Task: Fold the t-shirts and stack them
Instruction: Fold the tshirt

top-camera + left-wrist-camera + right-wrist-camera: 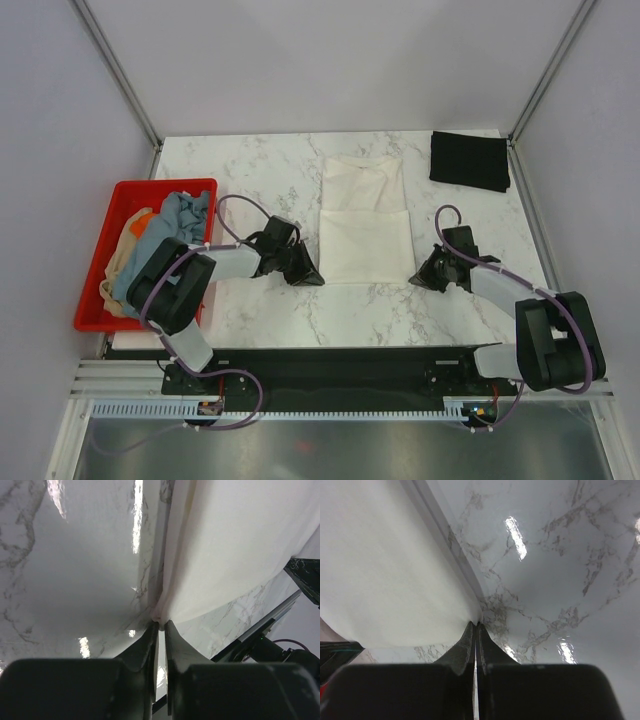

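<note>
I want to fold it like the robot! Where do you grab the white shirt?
By its two near corners, one from the left, one from the right. The shirt lies flat, so its corners are probably easiest to pinch from the side. The left gripper and right gripper pinch there.

cream t-shirt (365,215): plain, lies flat, collar at the far end, near half doubled over into a rectangle; sits between both claws.
near corners: left one pinched in left claw (312,280), right one in right claw (415,281).
black t-shirt (470,160): folded flat rectangle, well beyond right claw.
grey-blue t-shirt (186,213), orange t-shirt (145,222), tan t-shirt (118,262): crumpled heap, well left of left claw.
</note>
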### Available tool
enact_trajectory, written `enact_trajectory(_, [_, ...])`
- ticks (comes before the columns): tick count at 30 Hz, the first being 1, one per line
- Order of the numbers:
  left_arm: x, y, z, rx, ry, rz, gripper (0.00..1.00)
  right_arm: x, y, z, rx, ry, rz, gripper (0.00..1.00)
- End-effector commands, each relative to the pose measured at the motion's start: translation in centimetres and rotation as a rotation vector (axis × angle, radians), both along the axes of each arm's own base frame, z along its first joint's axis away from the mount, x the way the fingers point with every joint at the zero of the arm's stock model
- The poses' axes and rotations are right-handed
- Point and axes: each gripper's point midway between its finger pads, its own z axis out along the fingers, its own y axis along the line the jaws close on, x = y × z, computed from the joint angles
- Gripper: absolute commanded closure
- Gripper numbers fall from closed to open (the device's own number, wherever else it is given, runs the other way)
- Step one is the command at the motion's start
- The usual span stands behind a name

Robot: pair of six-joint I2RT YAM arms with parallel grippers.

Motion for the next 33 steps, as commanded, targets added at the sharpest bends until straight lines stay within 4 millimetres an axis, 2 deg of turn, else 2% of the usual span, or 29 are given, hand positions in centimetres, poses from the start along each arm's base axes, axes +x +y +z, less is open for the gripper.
enact_trajectory(1, [0.1,1.0,-1.5,0.062,0.002,0.056,0.88,-1.4,-1.5,-1.4,-0.082,0.031,-0.015,1.00])
enact_trajectory(2, [0.2,1.2,-1.6,0.071,-0.001,0.065,0.97,-1.4,-1.4,-1.3,-0.082,0.027,-0.009,1.00])
enact_trajectory(9, [-0.7,1.7,-0.5,0.058,-0.017,0.061,0.98,-2.8,-0.7,-1.1,-0.060,0.018,0.042,1.00])
enact_trajectory(11, [-0.9,1.8,0.6,0.038,-0.046,0.060,0.98,-3.3,-0.7,-1.0,-0.062,0.017,0.054,1.00])
enact_trajectory(13, [-1.9,2.1,0.9,0.033,-0.054,0.053,0.98,-4.1,-0.9,-0.8,-0.067,0.016,0.055,1.00])
enact_trajectory(14, [-2.0,2.0,2.0,0.013,-0.085,0.049,0.98,-4.4,-1.0,-0.7,-0.072,0.016,0.053,1.00])
enact_trajectory(15, [-3.2,2.5,1.6,0.023,-0.062,0.048,0.98,-4.9,-1.2,-0.5,-0.075,0.019,0.050,1.00])
enact_trajectory(20, [-5.7,1.6,3.3,-0.038,-0.052,0.034,0.98,-6.5,-0.9,0.8,-0.069,0.003,0.061,1.00])
enact_trajectory(23, [-7.4,1.2,3.9,-0.055,-0.041,0.020,0.98,-7.5,-0.9,1.8,-0.059,-0.014,0.058,1.00])
enact_trajectory(24, [-8.0,1.2,3.7,-0.048,-0.036,0.015,0.98,-7.5,-0.8,2.9,-0.051,-0.054,0.058,1.00])
enact_trajectory(25, [-8.6,1.4,3.9,-0.041,-0.033,0.016,0.98,-8.3,-1.1,3.0,-0.062,-0.036,0.051,1.00])
enact_trajectory(27, [-9.1,1.7,4.0,-0.031,-0.040,0.025,0.98,-8.9,-1.5,4.5,-0.067,-0.069,0.041,1.00])
enact_trajectory(33, [-10.7,1.5,6.5,-0.073,-0.078,0.017,0.98,-9.6,-1.2,7.9,-0.016,-0.163,0.035,1.00])
